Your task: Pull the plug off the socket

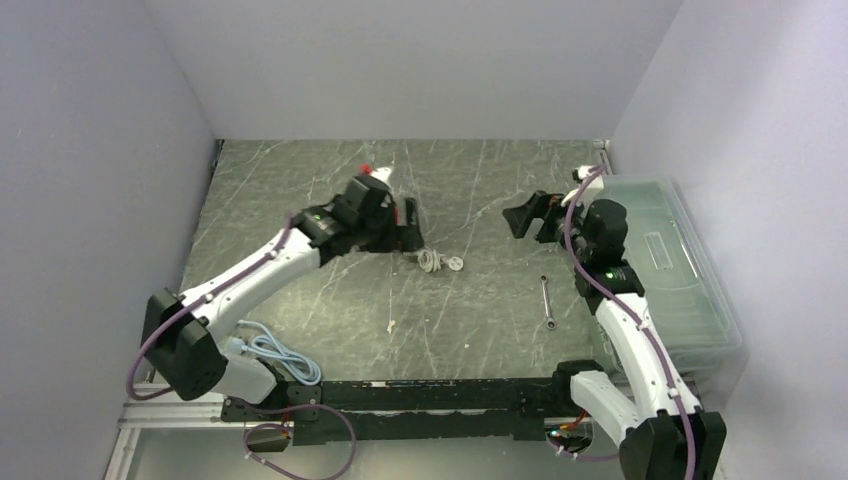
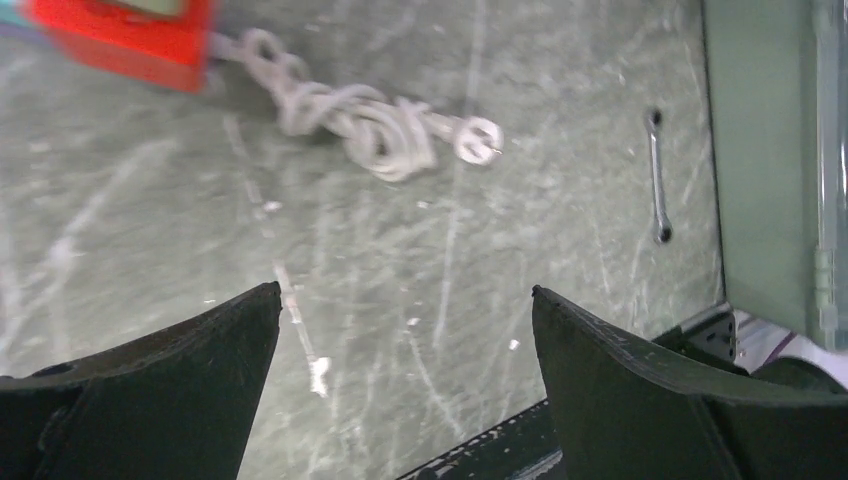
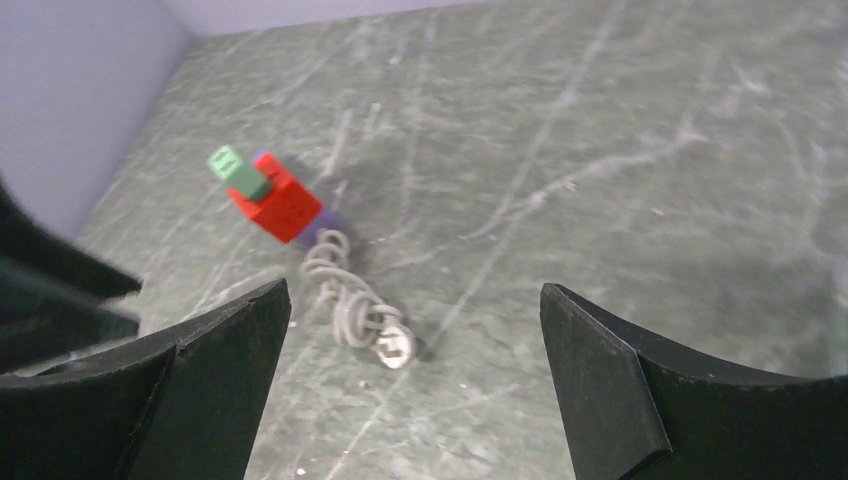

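The left gripper and right gripper gape empty; the green plug apparently sits in the red socket, so next: brace and pull.

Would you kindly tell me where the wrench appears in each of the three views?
Top external: the wrench lies right of centre, lengthwise toward the near edge.
Left wrist: wrench in the upper right, standing nearly vertical in the picture.
Right wrist: not in it.
Shared landmark: the coiled cord, left of the wrench from above, upper middle in the left wrist view, lower left of centre in the right wrist view.
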Available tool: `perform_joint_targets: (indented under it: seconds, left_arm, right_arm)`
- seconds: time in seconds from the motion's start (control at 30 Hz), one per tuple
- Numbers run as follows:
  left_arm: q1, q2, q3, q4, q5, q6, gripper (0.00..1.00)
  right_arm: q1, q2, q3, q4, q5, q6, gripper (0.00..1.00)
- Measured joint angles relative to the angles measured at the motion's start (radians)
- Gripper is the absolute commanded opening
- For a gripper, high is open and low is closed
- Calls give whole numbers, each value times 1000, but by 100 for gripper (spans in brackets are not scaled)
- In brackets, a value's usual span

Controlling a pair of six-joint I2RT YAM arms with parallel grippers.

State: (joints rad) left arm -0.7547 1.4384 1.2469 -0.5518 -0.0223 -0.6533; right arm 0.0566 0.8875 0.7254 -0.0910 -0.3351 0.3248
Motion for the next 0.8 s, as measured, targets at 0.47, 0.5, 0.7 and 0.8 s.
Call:
perform_joint_targets:
  seconds: [0.47,0.5,0.7,0.8]
  left_arm:
    - [635,40,122,-85,214,97,99]
    - [658,48,133,-77,211,106,99]
    - [718,52,66,-8,217,152,99]
    - [732,72,64,-18,227,171,99]
  right_arm:
    - [459,496,216,229,-109,-186,98]
    - [469,539,241,233,-110,-199,97]
    - [488,766,321,338,-117,-218,97]
    - [499,881,383,362,-121,-219,97]
